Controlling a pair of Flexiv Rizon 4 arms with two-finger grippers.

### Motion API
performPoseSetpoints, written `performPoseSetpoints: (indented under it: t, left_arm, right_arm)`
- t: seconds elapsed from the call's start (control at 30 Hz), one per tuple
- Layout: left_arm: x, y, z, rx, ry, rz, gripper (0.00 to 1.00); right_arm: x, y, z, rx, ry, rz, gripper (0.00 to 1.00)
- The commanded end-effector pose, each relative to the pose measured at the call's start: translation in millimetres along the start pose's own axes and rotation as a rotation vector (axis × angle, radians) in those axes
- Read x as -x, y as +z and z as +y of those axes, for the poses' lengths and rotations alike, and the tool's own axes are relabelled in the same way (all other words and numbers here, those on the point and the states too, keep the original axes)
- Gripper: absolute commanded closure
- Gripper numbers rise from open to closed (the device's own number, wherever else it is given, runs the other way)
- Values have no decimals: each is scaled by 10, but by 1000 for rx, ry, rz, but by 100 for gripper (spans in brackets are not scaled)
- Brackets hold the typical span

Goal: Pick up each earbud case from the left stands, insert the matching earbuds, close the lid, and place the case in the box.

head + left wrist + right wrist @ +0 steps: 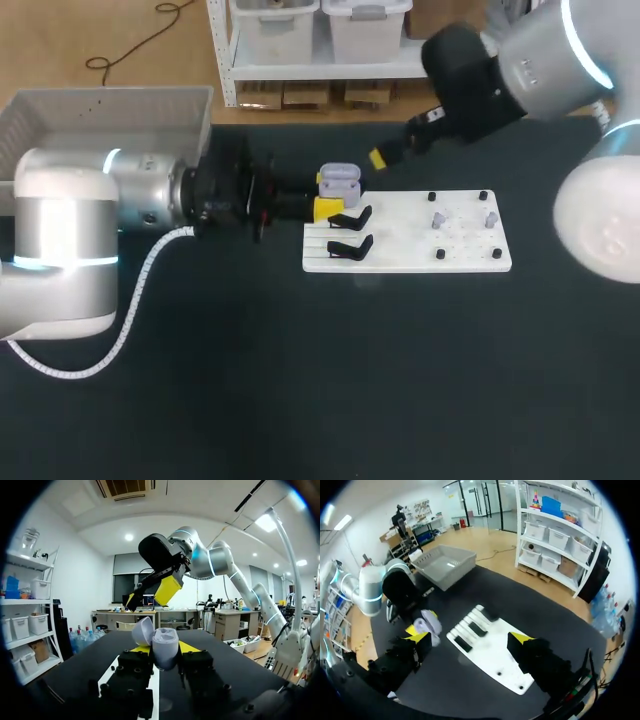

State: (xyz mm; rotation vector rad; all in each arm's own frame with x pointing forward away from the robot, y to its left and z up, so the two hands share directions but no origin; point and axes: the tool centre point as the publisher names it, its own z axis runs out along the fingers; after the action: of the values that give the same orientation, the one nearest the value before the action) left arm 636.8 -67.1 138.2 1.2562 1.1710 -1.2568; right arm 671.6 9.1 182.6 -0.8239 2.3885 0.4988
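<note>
My left arm (60,230) and right arm (545,60) were thick silver-grey tubes with glowing cyan rings (110,158) at the joints. A white coiled cable (135,300) hung off the left one. My left hand (328,193) and right hand (470,637) were black blocks with yellow-tipped fingers (327,209).

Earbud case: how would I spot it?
Find the white board on the dark table, then its end nearest the left gripper. The earbud case sits between that gripper's yellow fingers: pale purple, rounded, lid open, unlike the black stands beside it.
</note>
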Motion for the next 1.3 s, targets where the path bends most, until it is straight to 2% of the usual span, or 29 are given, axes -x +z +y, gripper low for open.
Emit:
performPoseSetpoints:
  t: [0.03, 0.17, 0.4, 0.53, 0.73, 0.87, 1.3]
  left_arm:
    - [-31, -3, -25, 2, 7, -13, 100]
    - [-20, -4, -36, 2, 9, -18, 100]
    - [-20, -4, -36, 2, 9, -18, 100]
    - [-20, -4, -36, 2, 9, -18, 100]
    - [-20, -4, -36, 2, 9, -18, 100]
    - [-20, -4, -36, 2, 9, -18, 100]
    - [-20, -4, -36, 2, 9, -18, 100]
  right_arm:
    - [-91, -168, -102, -75, -10, 39, 0]
    - [-211, -207, -279, -158, -32, 109, 0]
    - [-517, -187, -658, -338, -84, 289, 0]
    - [-702, -113, -834, -387, -81, 376, 0]
    - [-914, 17, -1005, -412, -65, 463, 0]
    - [-1010, 85, -1131, -424, -49, 493, 0]
    - [-1190, 361, -1342, -454, 48, 577, 0]
